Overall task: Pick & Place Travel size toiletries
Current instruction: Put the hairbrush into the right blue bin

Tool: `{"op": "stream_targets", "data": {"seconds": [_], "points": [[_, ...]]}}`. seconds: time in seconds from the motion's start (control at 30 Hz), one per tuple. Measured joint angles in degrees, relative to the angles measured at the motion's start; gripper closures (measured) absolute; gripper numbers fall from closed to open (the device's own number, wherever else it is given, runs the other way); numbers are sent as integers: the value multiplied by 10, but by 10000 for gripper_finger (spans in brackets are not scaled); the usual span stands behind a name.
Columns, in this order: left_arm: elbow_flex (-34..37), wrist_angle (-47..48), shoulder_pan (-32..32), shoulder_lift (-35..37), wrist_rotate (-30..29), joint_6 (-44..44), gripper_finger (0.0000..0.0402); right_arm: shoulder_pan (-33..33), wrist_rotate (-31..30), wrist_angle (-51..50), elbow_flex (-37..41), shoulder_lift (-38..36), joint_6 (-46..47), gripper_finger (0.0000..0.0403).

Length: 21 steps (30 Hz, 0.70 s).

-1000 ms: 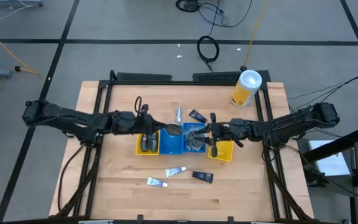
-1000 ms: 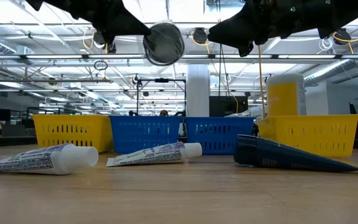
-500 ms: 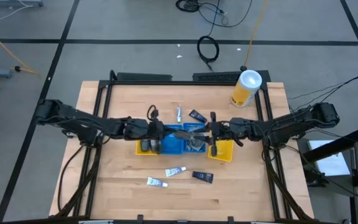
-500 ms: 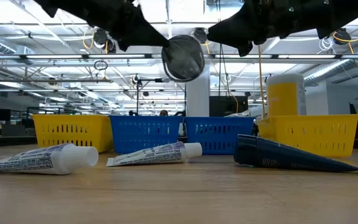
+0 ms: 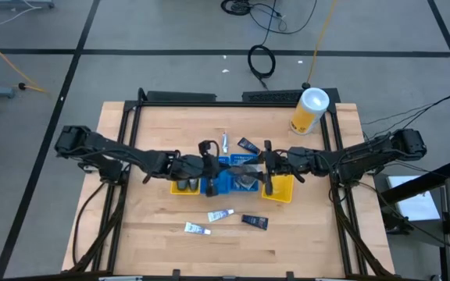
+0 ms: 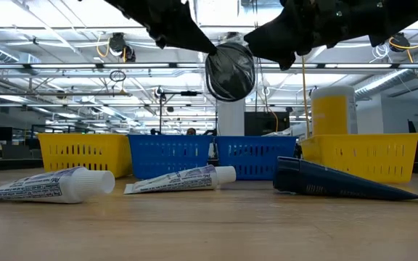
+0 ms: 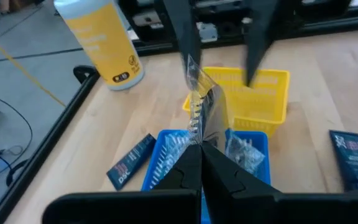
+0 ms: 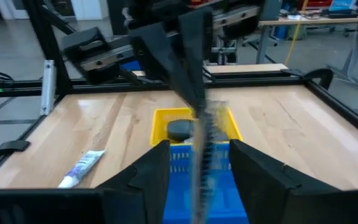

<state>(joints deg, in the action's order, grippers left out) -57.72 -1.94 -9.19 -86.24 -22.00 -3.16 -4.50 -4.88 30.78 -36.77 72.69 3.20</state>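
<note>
Fingers of the left gripper [image 5: 212, 161] are clenched on a round grey-black wrapped bundle [image 6: 230, 71], holding it in the air above the blue bins [image 5: 223, 179]; in the low view the bundle hangs well clear of the worktop [image 5: 155, 226], and in the left wrist view its crinkled wrapper [image 7: 207, 118] stands up from the closed fingertips over a blue bin that already holds clear-wrapped items. The right gripper [image 5: 266, 169] waits just beside it, over the seam between the blue bins and the right yellow bin [image 5: 281, 190], its fingers spread apart with the bundle between them in the right wrist view. The left yellow bin [image 5: 181, 186] holds a dark bundle. On the worktop in front of the bins lie two white tubes [image 5: 219, 215] [image 5: 196, 228] and a dark navy packet [image 5: 255, 222]; behind the bins lie another small tube [image 5: 224, 142] and another navy packet [image 5: 247, 145]. A yellow canister with a white lid [image 5: 310, 110] stands at the far right corner.
</note>
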Motion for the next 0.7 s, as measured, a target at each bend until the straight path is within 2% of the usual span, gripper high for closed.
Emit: {"op": "stream_targets", "data": {"seconds": [0.2,0.4,0.53,0.7], "points": [[-1,-37,0,0,-1,-13,401,-1,5,6,0,0,-2,228],[-1,-46,0,0,9,-17,401,-1,5,7,0,4,-9,251],[-1,-47,0,0,10,-17,401,-1,5,7,0,6,-10,291],[-1,-47,0,0,10,-12,401,-1,4,6,0,6,-14,380]]}}
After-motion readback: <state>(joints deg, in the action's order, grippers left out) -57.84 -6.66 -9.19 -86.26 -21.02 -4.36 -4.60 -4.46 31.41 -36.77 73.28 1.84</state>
